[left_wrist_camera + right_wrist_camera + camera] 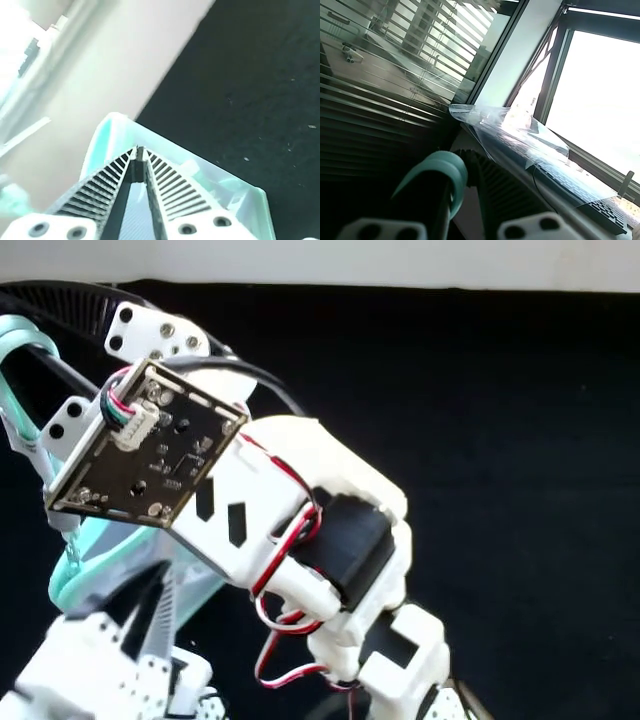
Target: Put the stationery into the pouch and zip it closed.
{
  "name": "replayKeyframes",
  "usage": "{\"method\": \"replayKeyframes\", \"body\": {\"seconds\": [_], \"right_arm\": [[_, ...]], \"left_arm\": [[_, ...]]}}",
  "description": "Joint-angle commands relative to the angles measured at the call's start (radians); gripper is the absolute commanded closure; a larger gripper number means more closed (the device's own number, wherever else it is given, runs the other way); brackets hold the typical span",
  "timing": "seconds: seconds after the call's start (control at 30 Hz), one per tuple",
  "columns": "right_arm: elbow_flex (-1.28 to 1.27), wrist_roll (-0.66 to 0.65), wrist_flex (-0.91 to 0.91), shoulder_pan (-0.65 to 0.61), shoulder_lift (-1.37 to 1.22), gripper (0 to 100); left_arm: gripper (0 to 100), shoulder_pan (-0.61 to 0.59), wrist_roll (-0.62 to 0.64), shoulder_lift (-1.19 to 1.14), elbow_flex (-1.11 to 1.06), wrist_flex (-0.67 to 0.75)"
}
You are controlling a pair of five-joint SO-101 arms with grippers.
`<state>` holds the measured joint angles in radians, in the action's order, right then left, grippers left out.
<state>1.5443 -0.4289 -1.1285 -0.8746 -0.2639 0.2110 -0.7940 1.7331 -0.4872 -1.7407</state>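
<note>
Your left gripper [139, 152] has its two ribbed black fingers [170, 185] brought together at the tips, with only a thin dark strip between them. They are over the mint-green translucent pouch [220, 185]. The pouch spreads out beyond the fingertips, over the black desk [260, 75] and close to the pale wall [125, 60] at the desk's far edge. You cannot tell from here whether that dark strip is a zip pull.

Your right gripper [460, 165] is turned up towards a bright window [605, 90] and slatted blinds [395, 50]. A sheet of clear plastic film [520, 130] lies along the sill. Its jaws are nearly shut around a thick teal edge of the pouch [437, 172], which curls over just beside one ribbed finger [492, 187].

From the high view, a white arm [340, 540] sits close under the camera, with a square dark circuit board [140, 450] at its wrist and red and white wires [290, 540] looping along its side. You cannot tell which arm it is. The pouch [105, 540] is on the left of this view, partly hidden under the board, and its teal trim shows both beyond the board and nearer you. The other white gripper shows at the lower left, and most of the rest of this view is the desk [500, 390].
</note>
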Motion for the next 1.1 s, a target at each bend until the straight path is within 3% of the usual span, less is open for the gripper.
{"method": "replayKeyframes", "body": {"seconds": [0.0,0.23,0.43,0.63,0.8,0.97,1.07], "right_arm": [[0.019,-0.008,-0.002,0.016,0.044,99.1],[0.018,-0.008,-0.002,0.016,0.042,99.1],[0.018,-0.006,-0.002,0.016,0.042,99.1],[0.018,0.051,-0.002,0.018,0.042,99.1],[0.018,0.052,-0.002,0.018,0.042,99.1],[0.016,0.054,-0.002,0.018,0.041,99.1],[0.016,0.054,-0.002,0.018,0.041,99.1]], "left_arm": [[99,0.012,0.008,-0.008,0.120,-0.014],[99,-0.185,-0.034,-0.012,0.360,-0.014],[98,-0.325,-0.049,-0.012,0.366,-0.014],[90,-0.487,-0.028,-0.010,0.361,-0.015],[90,-0.509,0.129,-0.013,0.346,-0.015],[90,-0.509,0.414,-0.012,0.348,-0.014],[90,-0.506,0.503,-0.012,0.348,-0.018]]}}
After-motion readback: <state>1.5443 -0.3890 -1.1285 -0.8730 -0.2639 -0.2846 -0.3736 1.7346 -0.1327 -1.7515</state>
